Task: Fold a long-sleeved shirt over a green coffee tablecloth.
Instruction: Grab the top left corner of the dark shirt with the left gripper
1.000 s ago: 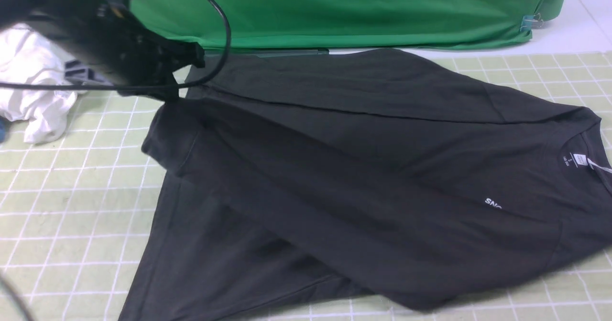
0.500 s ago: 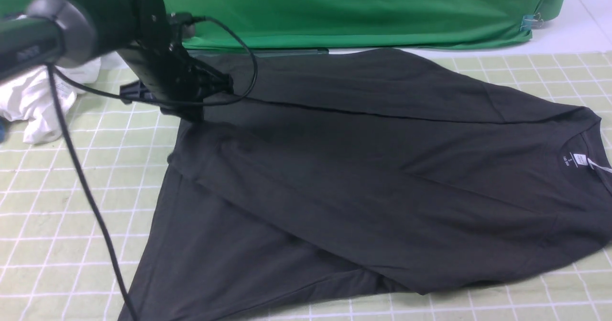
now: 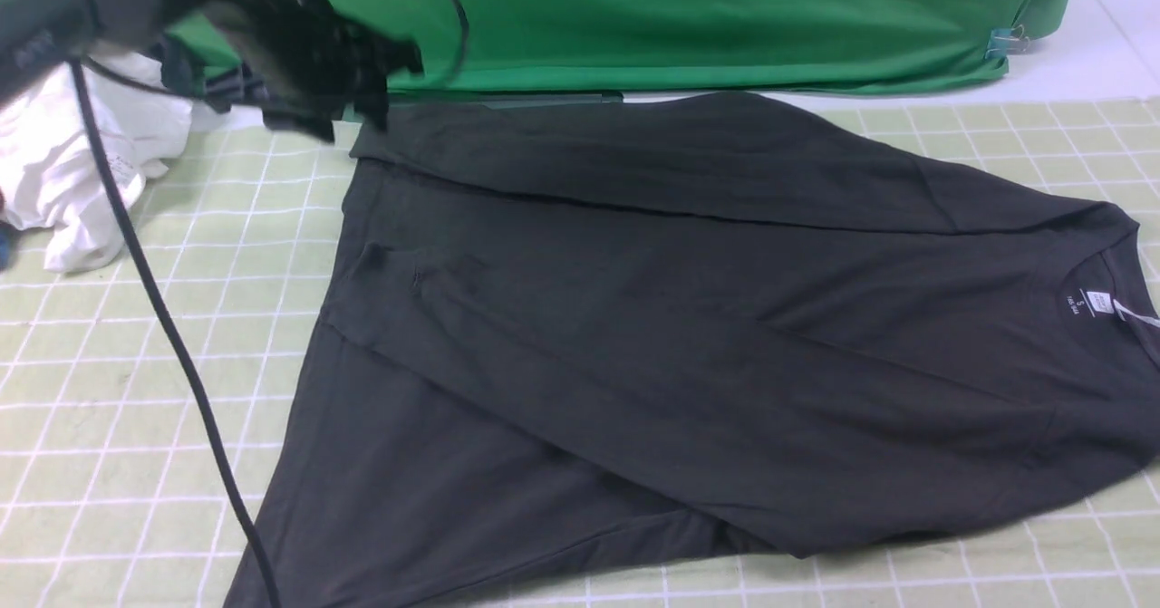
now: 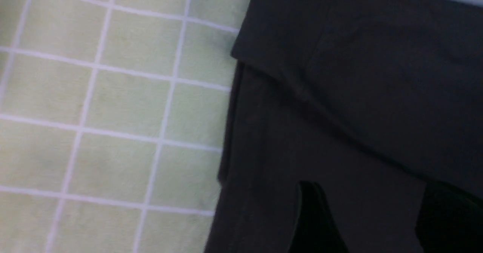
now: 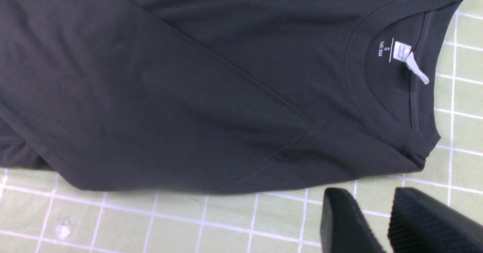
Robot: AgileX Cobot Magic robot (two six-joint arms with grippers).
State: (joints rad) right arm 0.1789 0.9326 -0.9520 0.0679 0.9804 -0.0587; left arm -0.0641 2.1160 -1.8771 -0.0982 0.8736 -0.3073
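- The left pincer (image 4: 377, 223) stands wide open. Its two dark fingers (image 4: 313, 223) are far apart, only flat dark cloth shows between them, and they hold nothing. In the front view it hovers above the far left corner of the garment, blurred by motion.
- The right pincer (image 5: 381, 226) is only partly open, with a narrow gap between the black ribbed fingers. Nothing is in this gap. It hangs over bare cloth just beside the collar side of the garment and does not show in the front view.
- The large black-charcoal soft-knit long-sleeved shirt (image 3: 689, 318) lies flat on the wide pale yellow-green tablecloth with thin white grid lines (image 3: 136, 363). Its neck, with the small white label (image 5: 402, 51), points to the robot's right, and its hem points to the left.
- Done, as I judge it: one long band lies folded in along the far edge, and a sleeve lies slantwise across the body. No chest print shows; I think the sleeve covers it.
- Left, as I judge it: the near left part of the hem spreads out wide and loose, so it needs tidying. After this the body must be folded from hem to collar. The task seems about half done.
- Outside the work, a crumpled white garment (image 3: 82, 182) lies at the far left, and a plain deep-green fabric drape (image 3: 680, 19) hangs behind.
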